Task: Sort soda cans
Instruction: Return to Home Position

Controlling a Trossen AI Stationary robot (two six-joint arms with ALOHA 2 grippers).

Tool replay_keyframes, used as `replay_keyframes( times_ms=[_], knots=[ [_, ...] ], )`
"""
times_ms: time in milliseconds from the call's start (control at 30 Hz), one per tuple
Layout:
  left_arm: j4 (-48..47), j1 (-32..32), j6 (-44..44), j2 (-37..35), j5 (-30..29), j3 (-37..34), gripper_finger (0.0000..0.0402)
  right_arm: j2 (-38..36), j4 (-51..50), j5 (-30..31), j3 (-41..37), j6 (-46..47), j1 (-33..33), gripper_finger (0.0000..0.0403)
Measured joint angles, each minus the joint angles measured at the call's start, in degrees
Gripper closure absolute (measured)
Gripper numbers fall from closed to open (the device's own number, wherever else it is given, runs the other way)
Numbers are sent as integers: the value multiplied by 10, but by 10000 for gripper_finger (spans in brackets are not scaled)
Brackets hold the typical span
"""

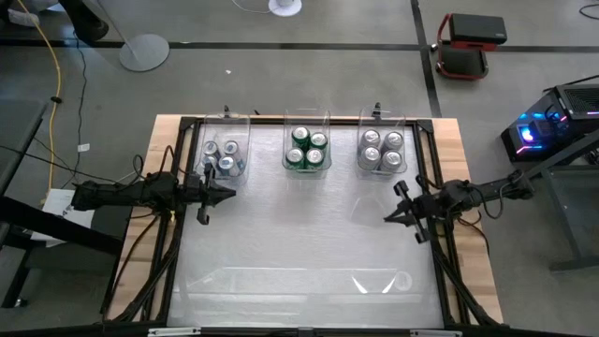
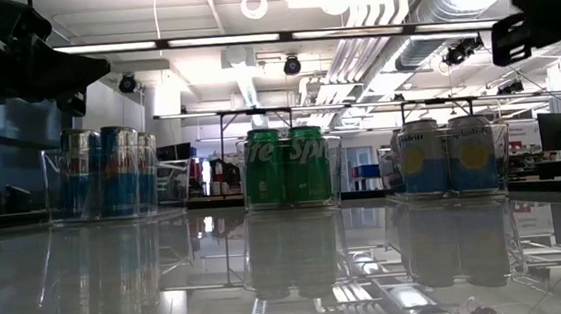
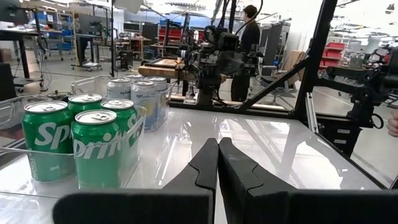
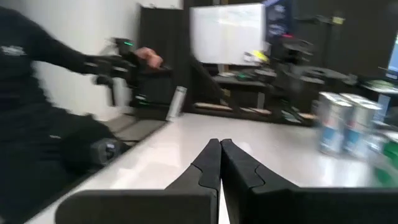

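Three clear bins stand in a row along the table's far side. The left bin (image 1: 223, 159) holds silver-and-blue cans (image 2: 109, 172). The middle bin (image 1: 307, 150) has green cans (image 3: 93, 146). In the right bin (image 1: 382, 152) are silver cans with blue and yellow print (image 2: 449, 156). All cans stand upright on their bases. My left gripper (image 1: 231, 195) hangs shut above the table, just near of the left bin. My right gripper (image 1: 387, 218) is shut too, raised near of the right bin. In the wrist views, the left gripper (image 3: 217, 149) and the right gripper (image 4: 220, 147) have their fingers pressed together with nothing between them.
The glossy table top (image 1: 299, 243) stretches bare between the bins and the near edge. A black frame (image 1: 187, 126) borders the table. Off the table, a person (image 3: 247, 31) stands behind the right arm, and a dark-sleeved arm (image 4: 43, 56) reaches in at the table's left side.
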Motion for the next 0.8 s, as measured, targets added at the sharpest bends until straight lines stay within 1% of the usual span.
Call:
replay_keyframes(
  times_ms=[100,233,467,800],
  knots=[
    [0,0,0,0,0,0,401,0,-14,39,0,0,-9,402],
    [0,0,0,0,0,0,401,0,-33,64,0,5,-26,402],
    [0,0,0,0,0,0,401,4,-39,66,0,72,-30,402],
    [0,0,0,0,0,0,401,4,-39,66,0,80,-30,402]
  ],
)
